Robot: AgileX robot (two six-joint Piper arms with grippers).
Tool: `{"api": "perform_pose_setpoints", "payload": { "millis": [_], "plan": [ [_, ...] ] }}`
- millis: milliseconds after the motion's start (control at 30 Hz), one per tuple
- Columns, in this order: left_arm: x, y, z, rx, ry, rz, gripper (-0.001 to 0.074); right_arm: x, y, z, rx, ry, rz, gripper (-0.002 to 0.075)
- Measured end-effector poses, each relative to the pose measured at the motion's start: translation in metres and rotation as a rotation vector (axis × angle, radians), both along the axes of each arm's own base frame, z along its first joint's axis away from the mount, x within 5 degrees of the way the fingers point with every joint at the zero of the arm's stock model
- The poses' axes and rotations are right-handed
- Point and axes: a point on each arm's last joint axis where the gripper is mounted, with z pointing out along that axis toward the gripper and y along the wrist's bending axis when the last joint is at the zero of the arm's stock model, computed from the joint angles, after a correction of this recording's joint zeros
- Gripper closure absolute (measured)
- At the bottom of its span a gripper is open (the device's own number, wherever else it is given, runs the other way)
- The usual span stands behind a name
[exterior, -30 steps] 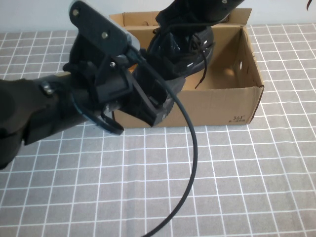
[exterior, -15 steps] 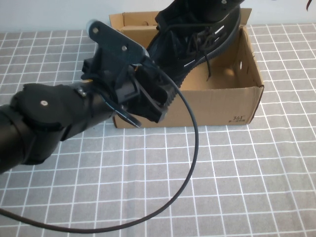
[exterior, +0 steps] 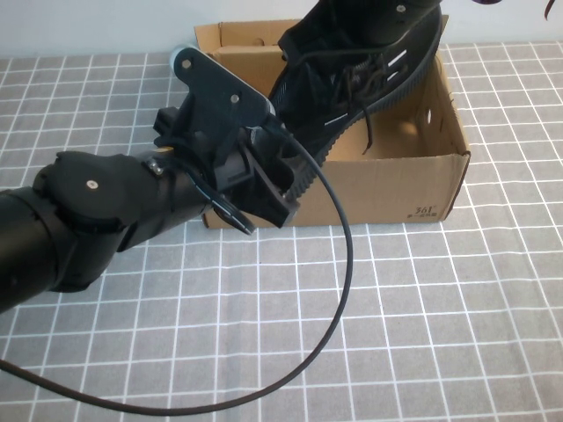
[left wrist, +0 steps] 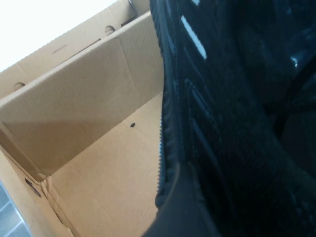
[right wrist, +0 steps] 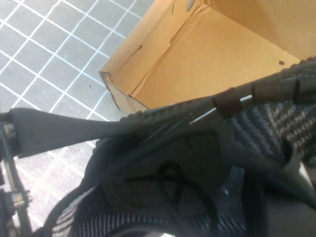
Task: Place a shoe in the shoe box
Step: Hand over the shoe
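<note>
So the shoe (exterior: 352, 79) is hanging tilted over the shoe box (exterior: 387, 185), toe end up toward the far right corner, heel end lower over the box's left part. It's up in the air, not resting on the cardboard floor, and one lace dangles down inside. The box itself sits open at the far middle of the grid-patterned worktop (exterior: 422, 316), flaps up, small black print on its near right corner.

Right end effector (right wrist: 148, 138) is above the shoe at the far edge of the scene and has its fingers pinched together on the shoe's collar; its wrist view looks straight down at the heel opening and the box corner below.

Left end effector (exterior: 280, 176) sits at the box's near left wall, right by the shoe's heel, with its fingers spread, though I can't tell whether they touch the sole. A black cable (exterior: 339, 299) loops from that arm across the near worktop.
</note>
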Motion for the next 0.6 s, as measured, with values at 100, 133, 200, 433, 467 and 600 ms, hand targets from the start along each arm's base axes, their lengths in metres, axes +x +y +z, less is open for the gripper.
{"api": "perform_pose_setpoints", "payload": {
  "millis": [100, 133, 200, 433, 467, 600],
  "plan": [
    [0.0002, -0.0002, -0.0006, 0.006, -0.002, -0.003, 0.0251, -0.0007, 0.0006, -0.0001, -0.001, 0.002, 0.014, 0.0732],
    [0.0002, -0.0002, -0.0006, 0.007, -0.003, -0.003, 0.0260, -0.0009, 0.0006, -0.0002, -0.002, 0.004, 0.016, 0.0732],
    [0.0002, -0.0002, -0.0006, 0.008, -0.004, -0.004, 0.0290, -0.0010, 0.0007, -0.0002, 0.004, 0.008, 0.020, 0.0732],
    [0.0002, -0.0002, -0.0006, 0.011, -0.006, -0.005, 0.0316, -0.0024, 0.0014, -0.0007, -0.002, 0.014, 0.045, 0.0732],
    [0.0002, -0.0002, -0.0006, 0.011, -0.006, -0.005, 0.0316, -0.0026, 0.0012, -0.0009, -0.008, 0.014, 0.050, 0.0732],
    [0.0002, -0.0002, -0.0006, 0.013, -0.007, -0.006, 0.0319, -0.0031, 0.0016, -0.0010, -0.011, 0.013, 0.063, 0.0732]
  ]
}}
